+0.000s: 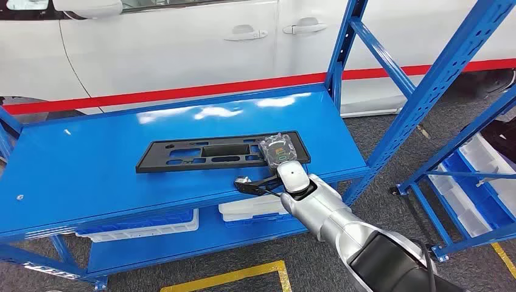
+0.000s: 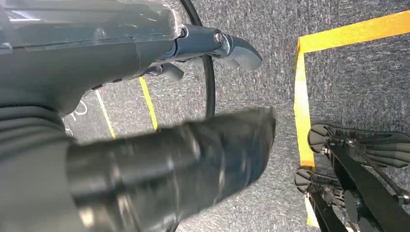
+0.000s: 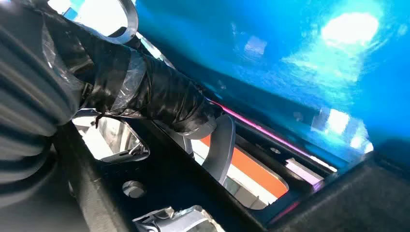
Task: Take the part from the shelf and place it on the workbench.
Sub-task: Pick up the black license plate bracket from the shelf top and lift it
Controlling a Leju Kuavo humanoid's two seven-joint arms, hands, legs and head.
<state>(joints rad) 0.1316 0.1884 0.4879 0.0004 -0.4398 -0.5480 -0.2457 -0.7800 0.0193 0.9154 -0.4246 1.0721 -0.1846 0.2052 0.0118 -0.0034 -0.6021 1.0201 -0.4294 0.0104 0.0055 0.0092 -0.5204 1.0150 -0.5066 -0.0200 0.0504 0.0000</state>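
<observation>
A long black plastic part (image 1: 213,155) with several cut-outs is held tilted up off the top of the blue shelf (image 1: 91,164), near its front right. My right hand (image 1: 278,159), wrapped in clear film, grips the part's right end. Its dark camera bracket sticks out toward the shelf's front lip, apart from the part. In the right wrist view the taped thumb (image 3: 159,99) and a grey finger (image 3: 220,145) close on the part's frame (image 3: 159,188). My left hand (image 2: 145,63) hangs above grey carpet and holds nothing.
A white car (image 1: 182,42) with a red stripe stands right behind the shelf. Blue uprights (image 1: 426,97) rise at the right, with a second rack of white bins (image 1: 487,164) beyond. White bins (image 1: 146,225) sit on the lower shelf. Yellow tape (image 1: 231,277) marks the floor.
</observation>
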